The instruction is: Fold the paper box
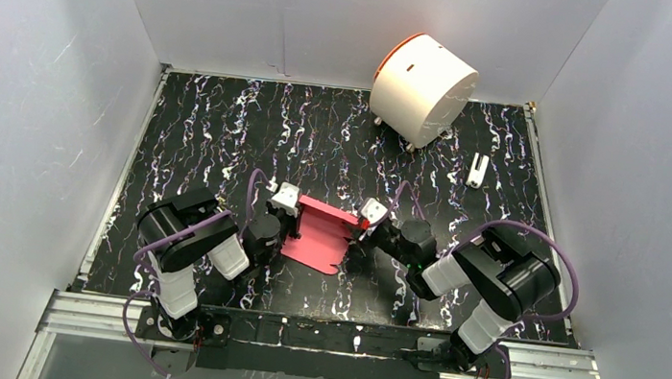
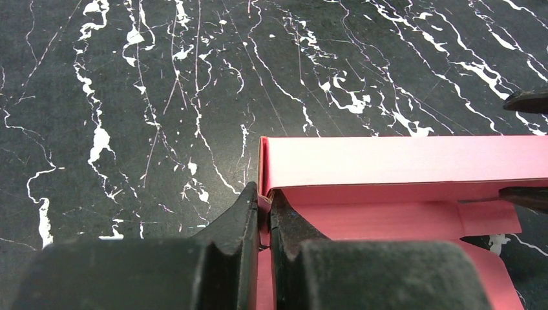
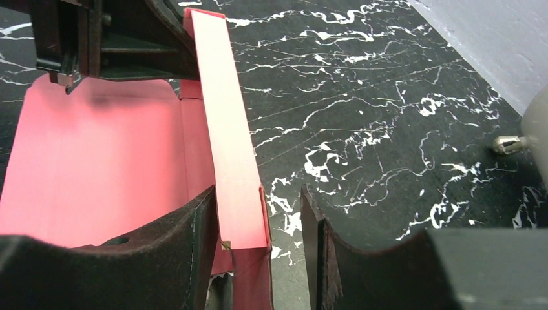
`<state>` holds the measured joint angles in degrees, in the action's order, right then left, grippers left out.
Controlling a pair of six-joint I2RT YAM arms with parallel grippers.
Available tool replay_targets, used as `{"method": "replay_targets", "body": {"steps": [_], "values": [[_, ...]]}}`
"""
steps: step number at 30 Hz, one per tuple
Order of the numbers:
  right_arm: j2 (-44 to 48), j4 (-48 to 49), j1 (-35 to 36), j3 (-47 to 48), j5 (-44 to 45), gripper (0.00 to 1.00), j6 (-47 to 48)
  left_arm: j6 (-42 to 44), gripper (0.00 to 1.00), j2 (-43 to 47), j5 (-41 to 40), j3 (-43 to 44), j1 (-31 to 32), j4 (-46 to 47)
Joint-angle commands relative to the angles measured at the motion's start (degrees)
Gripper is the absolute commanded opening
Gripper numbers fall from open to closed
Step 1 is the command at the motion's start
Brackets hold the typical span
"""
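The paper box lies mid-table between the two arms, on the black marbled table, and by my reading it is only partly folded. Its long far flap stands upright as a wall along the far edge. The wide base panel lies flat, and the near flap with its tabs appears still unfolded. The end walls and the closing of the box remain to be done.

The left hand is clenched on the left end of that upright wall, pinching the card between its fingers. The right hand is released. Its jaws stand apart astride the wall's right end, with a clear gap on the far side.

Whether the right hand's near finger touches the card I cannot tell. The corner under the left hand's fingers is hidden, so any tab tucked there goes unseen. From above, notches and creases are too small to read. The white cylinder sits well apart at the far side.
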<state>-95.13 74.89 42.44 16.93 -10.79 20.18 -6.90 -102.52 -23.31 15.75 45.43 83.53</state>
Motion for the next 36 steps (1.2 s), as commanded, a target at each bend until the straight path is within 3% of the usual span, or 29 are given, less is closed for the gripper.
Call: {"method": "replay_targets", "body": {"steps": [1, 14, 20, 31, 36], "values": [[-1.79, 7.60, -1.03, -0.35, -4.20, 0.54, -2.08, 0.24, 0.00, 1.86, 2.24, -0.45, -0.38, 0.72], [-7.74, 14.49, -2.54, -0.80, -8.28, 0.40, -6.28, -1.15, 0.00, 2.28, 3.92, -0.45, -0.91, 0.23], [-8.86, 16.38, -2.50, -0.93, -9.13, 0.26, -8.27, -0.27, 0.00, 2.76, 2.29, 0.08, -0.89, -0.07], [-8.66, 18.02, 1.65, -2.22, -0.37, 0.08, -9.76, 3.10, 0.00, 0.33, -15.28, 4.17, 3.20, -0.21], [-9.95, 20.19, 4.44, -2.85, 4.26, 0.07, -9.60, 1.91, 0.00, -1.28, -23.39, 5.70, 4.20, -0.37]]}}
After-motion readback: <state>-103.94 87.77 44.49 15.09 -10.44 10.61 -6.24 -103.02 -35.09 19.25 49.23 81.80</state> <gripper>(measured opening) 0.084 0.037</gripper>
